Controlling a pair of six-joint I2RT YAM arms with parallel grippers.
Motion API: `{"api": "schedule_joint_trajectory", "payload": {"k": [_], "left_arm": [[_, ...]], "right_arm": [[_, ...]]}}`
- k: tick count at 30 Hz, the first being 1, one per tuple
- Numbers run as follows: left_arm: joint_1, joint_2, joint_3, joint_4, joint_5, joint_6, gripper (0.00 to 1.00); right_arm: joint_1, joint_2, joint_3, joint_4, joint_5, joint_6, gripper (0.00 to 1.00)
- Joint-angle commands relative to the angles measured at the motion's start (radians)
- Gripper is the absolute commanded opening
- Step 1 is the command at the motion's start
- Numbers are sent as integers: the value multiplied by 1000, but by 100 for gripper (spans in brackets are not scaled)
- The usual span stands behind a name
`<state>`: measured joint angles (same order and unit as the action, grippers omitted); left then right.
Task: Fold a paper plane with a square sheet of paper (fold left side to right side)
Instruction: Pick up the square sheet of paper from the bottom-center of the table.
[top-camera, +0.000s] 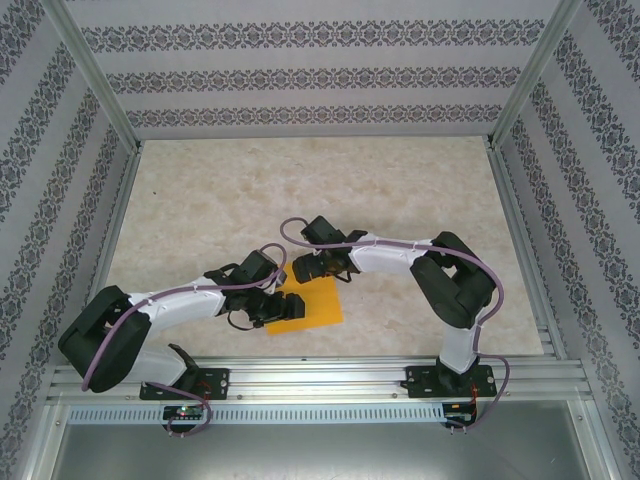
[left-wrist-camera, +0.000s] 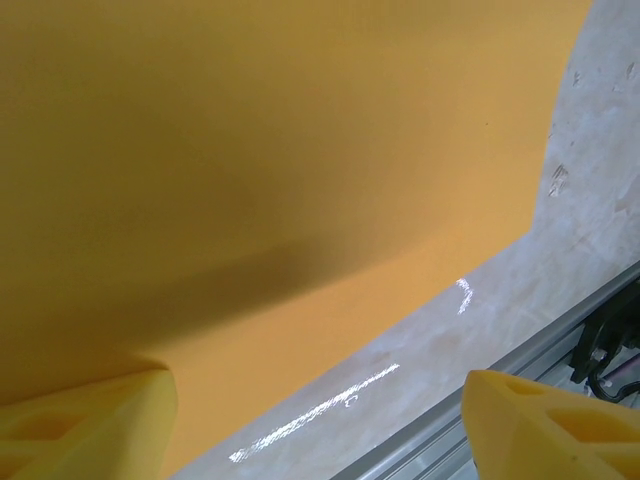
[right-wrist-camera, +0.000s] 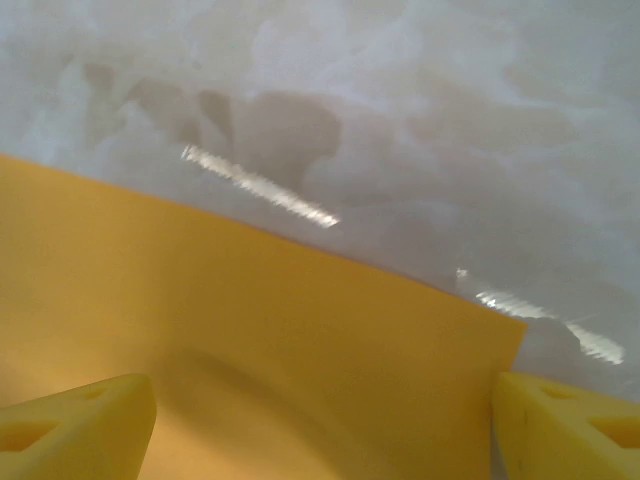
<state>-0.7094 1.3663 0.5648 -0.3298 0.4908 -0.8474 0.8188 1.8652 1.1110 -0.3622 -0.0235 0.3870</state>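
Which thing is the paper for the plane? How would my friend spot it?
Start at the pale marbled table and look to the middle of its near edge. There lies the square sheet of paper, thin and plain. It is the one bright orange patch on that pale surface.

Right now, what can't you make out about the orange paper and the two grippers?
1) Top view: the left gripper covers the left part of the square sheet of paper, so any crease there is hidden.
2) Left wrist view: the sheet runs off the top and left edges.
3) Right wrist view: blurred; whether the right gripper touches the paper is unclear.
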Motion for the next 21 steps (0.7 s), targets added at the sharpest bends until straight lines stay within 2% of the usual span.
{"api": "schedule_joint_trajectory", "payload": {"k": [1, 4, 10, 21], "left_arm": [[-12, 26, -33, 32, -28, -17, 77], [-12, 24, -29, 21, -35, -11, 76], [-12, 23, -18, 26, -51, -8, 76], [-11, -93, 65, -7, -140, 32, 79]], "right_arm": [[35, -18, -6, -70, -142, -7, 85], [32, -25, -9, -68, -174, -6, 80], [5, -62, -35, -31, -247, 20, 57], [-123, -157, -179, 187, -472, 100, 24]]}}
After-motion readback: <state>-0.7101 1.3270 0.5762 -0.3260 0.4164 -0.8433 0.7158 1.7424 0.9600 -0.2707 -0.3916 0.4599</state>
